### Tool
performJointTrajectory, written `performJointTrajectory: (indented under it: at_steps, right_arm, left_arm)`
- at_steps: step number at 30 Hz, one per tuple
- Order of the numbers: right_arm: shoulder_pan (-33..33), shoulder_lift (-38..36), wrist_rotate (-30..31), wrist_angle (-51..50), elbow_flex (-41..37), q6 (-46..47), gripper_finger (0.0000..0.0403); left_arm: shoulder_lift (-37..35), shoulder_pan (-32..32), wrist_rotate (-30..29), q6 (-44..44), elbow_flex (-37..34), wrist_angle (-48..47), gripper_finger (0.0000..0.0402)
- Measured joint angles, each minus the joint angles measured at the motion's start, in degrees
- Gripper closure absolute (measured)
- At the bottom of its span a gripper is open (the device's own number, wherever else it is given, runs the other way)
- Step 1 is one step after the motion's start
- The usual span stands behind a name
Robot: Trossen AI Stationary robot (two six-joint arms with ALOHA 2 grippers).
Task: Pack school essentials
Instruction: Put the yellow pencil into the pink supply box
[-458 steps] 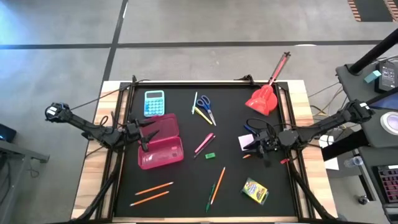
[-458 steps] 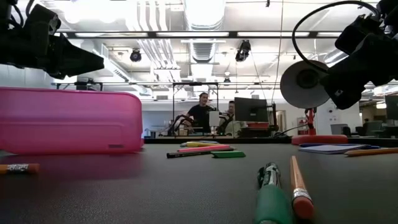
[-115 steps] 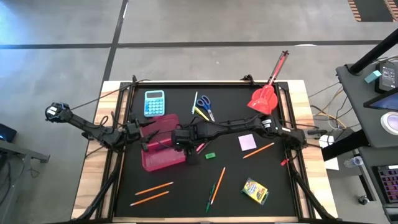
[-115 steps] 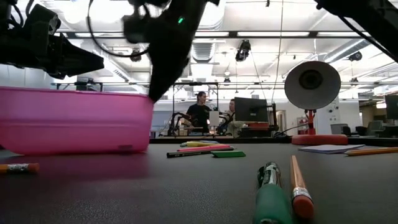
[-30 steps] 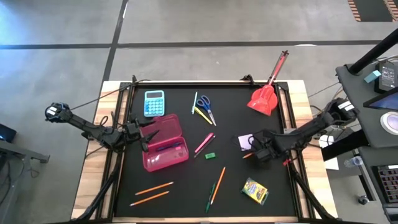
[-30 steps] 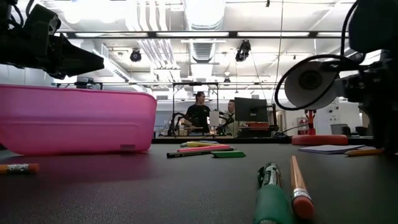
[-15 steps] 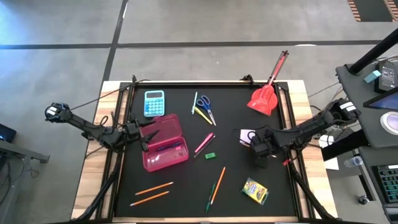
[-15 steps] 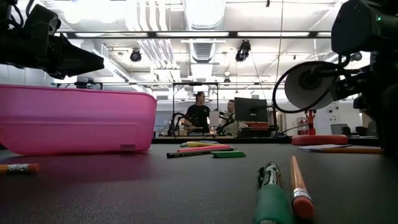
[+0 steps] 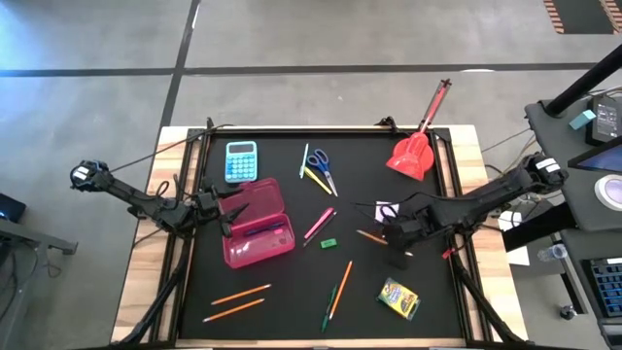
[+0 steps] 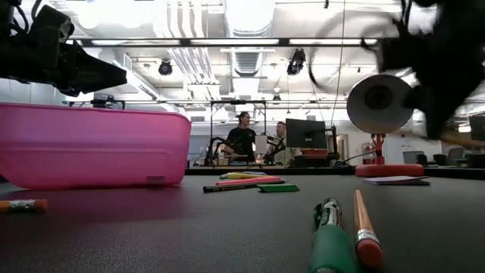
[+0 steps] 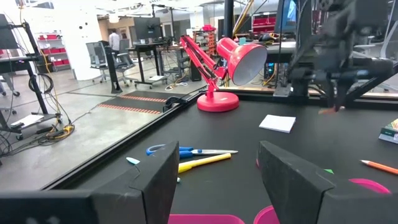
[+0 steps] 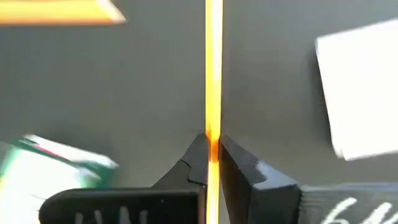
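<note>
A thin orange pencil [image 12: 213, 74] is pinched in the right gripper's [image 12: 213, 152] closed jaws.

The black table [image 9: 292, 282] carries a pink case [image 9: 255, 233], calculator [image 9: 241, 160], scissors [image 9: 319, 161], pencils [image 9: 236, 302], crayon box [image 9: 398, 297] and red lamp [image 9: 412, 154].

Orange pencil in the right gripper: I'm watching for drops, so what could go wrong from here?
The right gripper pinches the orange pencil with just its fingertips, so it could swing or slip out. The pink case lies across the mat, with the left gripper open over it, so the arms might crowd each other.
</note>
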Motion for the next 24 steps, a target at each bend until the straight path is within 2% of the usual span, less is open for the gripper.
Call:
performJointTrajectory:
  at_steps: [4,12,17,20,24]
  right_arm:
    - [-0.07,1.14,5.13,14.39,2.17,-8.33,0.0389]
    - [-1.09,8.67,12.74,52.02,2.91,-34.4,0.039]
    - [-5.35,17.44,13.14,70.83,2.92,-39.63,0.039]
    - [-8.03,23.36,11.27,77.14,3.87,-40.31,0.039]
    - [-9.7,29.45,8.18,78.57,8.29,-44.51,0.039]
  left_arm:
    - [0.0,-0.01,0.0,0.01,-0.01,0.0,0.0198]
    - [-0.02,0.0,0.0,0.02,-0.02,0.01,0.0198]
    - [0.0,-0.02,0.0,0.02,0.0,0.0,0.0198]
    - [0.0,-0.01,0.0,0.0,-0.01,0.02,0.0198]
    - [-0.01,-0.01,0.0,0.01,0.0,0.0,0.0198]
